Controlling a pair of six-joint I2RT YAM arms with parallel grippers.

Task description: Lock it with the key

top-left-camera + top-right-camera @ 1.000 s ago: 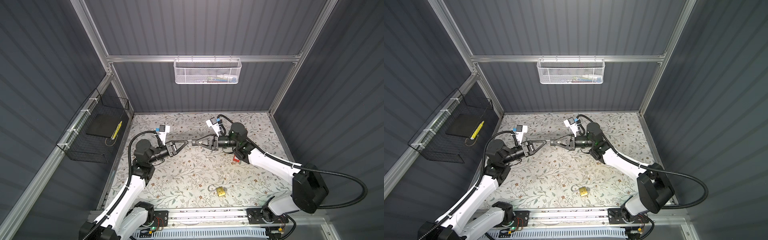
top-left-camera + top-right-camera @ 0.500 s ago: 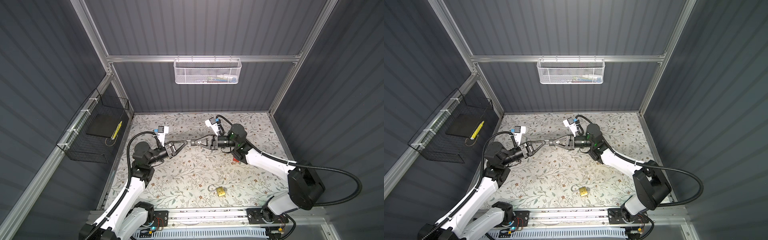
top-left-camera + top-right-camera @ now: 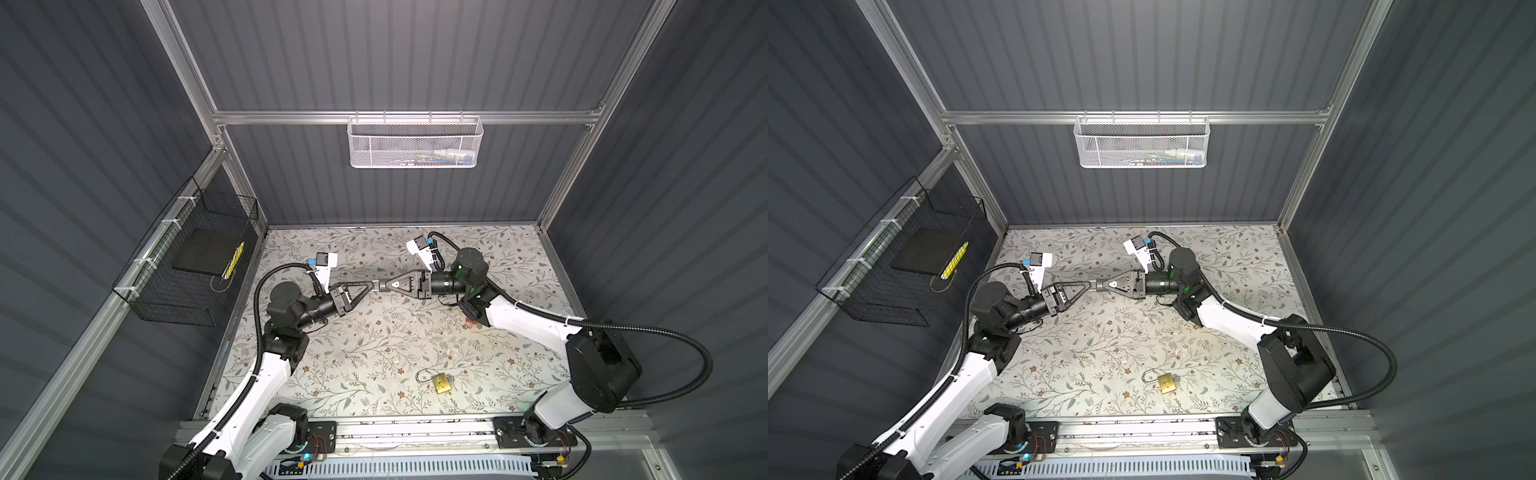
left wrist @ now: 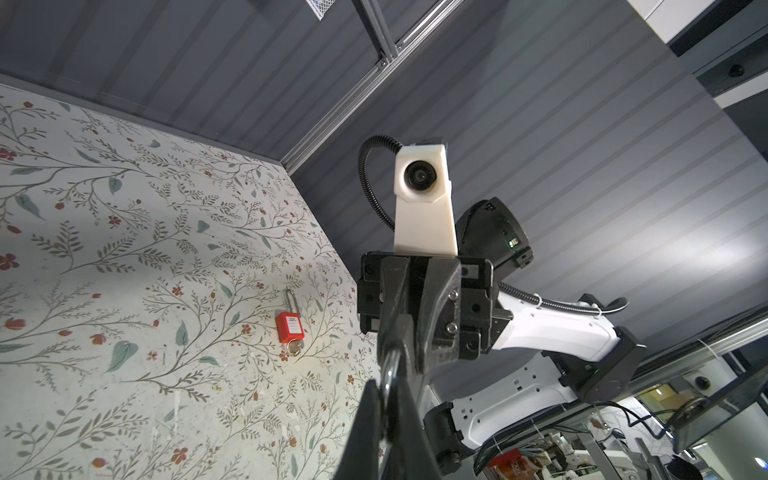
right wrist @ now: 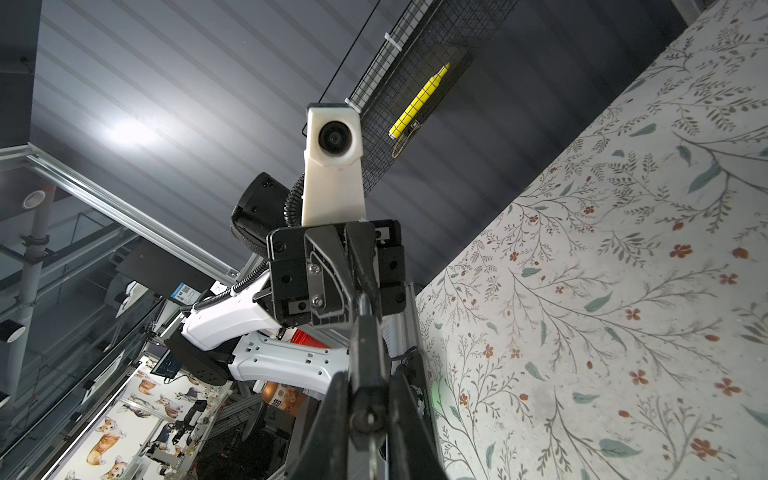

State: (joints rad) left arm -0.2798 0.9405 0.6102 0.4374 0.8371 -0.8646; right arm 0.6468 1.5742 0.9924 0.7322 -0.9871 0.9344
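Both top views: left gripper point(image 3: 367, 287) and right gripper point(image 3: 380, 286) meet tip to tip above the mat point(image 3: 374, 345), just toward 12 o'clock from its centre.

Both are clamped. Between the 2 tips sits a small silver piece, judged to be the key point(image 4: 390, 370), pinched from both ends. It is too small to tell bow from blade.

Likely reason: a mid-air handover or regrip, so 1 arm ends up holding the bow with the blade free.

Brass padlock point(image 3: 441, 383) lies flat at 6 o'clock near the front edge, well apart from both grippers. Its shackle points toward 9 o'clock; open or latched is unclear.

Red padlock point(image 4: 290, 328) lies at 3 o'clock, under the right arm.

Neither padlock is touched. Which 1 the key fits cannot be told.
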